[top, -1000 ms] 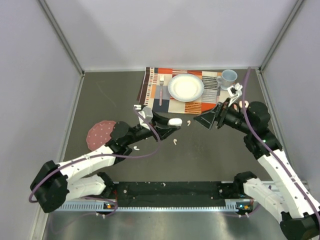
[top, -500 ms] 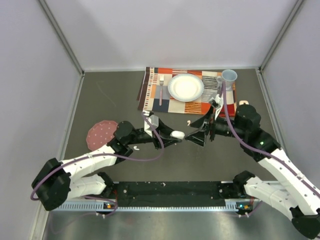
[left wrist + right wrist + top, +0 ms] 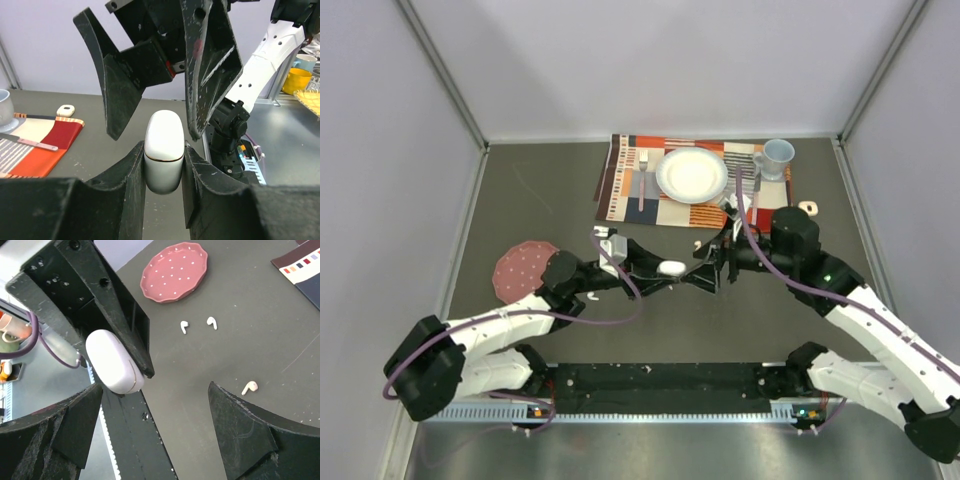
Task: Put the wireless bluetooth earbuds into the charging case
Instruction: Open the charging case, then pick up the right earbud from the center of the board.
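White and glossy, the pill-shaped plastic charging case (image 3: pixel 162 152) stands upright above the middle of the dark grey table (image 3: pixel 540 200). The left gripper (image 3: pixel 163 148) pinches its lower half, black jaws clamped tight against both sides. A thin seam rings the case, and its lid sits closed.

The right gripper (image 3: pixel 156 134) faces it from the other side with its jaws spread wide, one finger on either flank of the case's top end. One finger stands clearly apart from the case; the other is just beside it, and contact cannot be told.

Three tiny white wireless bluetooth earbuds (image 3: pixel 184 327) lie loose on the table in the right wrist view: two (image 3: pixel 212 322) near the round pink white-dotted plate (image 3: pixel 175 270), the third (image 3: pixel 249 387) well apart from them. Behind the arms, a striped orange-and-brown placemat (image 3: pixel 620 185) carries a round white plate (image 3: pixel 692 174), a silver fork (image 3: pixel 642 178) and a pale blue mug (image 3: pixel 777 156).
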`<state>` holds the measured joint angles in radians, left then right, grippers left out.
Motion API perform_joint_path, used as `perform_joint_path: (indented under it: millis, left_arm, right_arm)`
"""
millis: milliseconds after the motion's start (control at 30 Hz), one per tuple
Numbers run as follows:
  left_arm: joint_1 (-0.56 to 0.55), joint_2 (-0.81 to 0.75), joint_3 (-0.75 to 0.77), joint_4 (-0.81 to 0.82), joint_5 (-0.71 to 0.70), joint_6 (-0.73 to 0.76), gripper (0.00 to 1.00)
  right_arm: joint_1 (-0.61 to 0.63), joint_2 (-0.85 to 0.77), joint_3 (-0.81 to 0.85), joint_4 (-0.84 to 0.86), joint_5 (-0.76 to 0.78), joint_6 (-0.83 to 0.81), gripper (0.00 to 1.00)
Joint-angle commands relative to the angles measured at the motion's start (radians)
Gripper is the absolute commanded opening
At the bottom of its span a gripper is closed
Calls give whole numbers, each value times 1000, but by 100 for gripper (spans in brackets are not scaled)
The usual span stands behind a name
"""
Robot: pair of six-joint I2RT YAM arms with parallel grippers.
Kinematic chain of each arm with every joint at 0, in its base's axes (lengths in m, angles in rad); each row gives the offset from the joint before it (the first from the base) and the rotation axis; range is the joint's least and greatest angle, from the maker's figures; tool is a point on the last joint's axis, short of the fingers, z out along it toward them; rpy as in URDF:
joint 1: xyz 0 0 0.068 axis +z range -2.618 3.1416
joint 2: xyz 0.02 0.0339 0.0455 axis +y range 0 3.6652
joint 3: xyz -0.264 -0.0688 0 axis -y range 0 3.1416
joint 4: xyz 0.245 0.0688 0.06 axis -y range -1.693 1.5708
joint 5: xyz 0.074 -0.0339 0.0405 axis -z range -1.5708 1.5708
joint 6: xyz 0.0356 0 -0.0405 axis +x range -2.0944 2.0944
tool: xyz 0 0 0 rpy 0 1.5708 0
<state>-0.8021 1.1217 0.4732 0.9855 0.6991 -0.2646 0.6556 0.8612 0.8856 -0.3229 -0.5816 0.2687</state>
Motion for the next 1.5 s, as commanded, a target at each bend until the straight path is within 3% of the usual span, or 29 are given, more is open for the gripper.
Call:
perform_joint_path:
  millis: [0,233,667,933,1067,1233,1267,1467]
  left_arm:
    - [1,12,-2,119,3,-28,0]
    - [1,10,-24,153,40,-44,0]
    - [1,-31,-73,137,11,-22,0]
    - [1,-54,-143,148,-197,2,0]
    - [1,-92,-182,142,-302,5,0]
    - [3,-227,-219,47,-438,14,0]
    - [1,-258,-219,-37,-460,13,0]
    - [3,-505,-217,-281,-526,56,0]
  right_arm:
    - [19,13,42,34,37,-11,87]
    - [19,27,50,70,117,38,87]
    - [18,53,62,171,118,115,87]
    - [18,13,41,275,98,167,89]
    - [18,-5,41,269,204,202,90]
    - [-5,9,68,115,483,254,86]
    - [-19,25,69,55,543,271,85]
    - [-139,76,12,16,470,339,84]
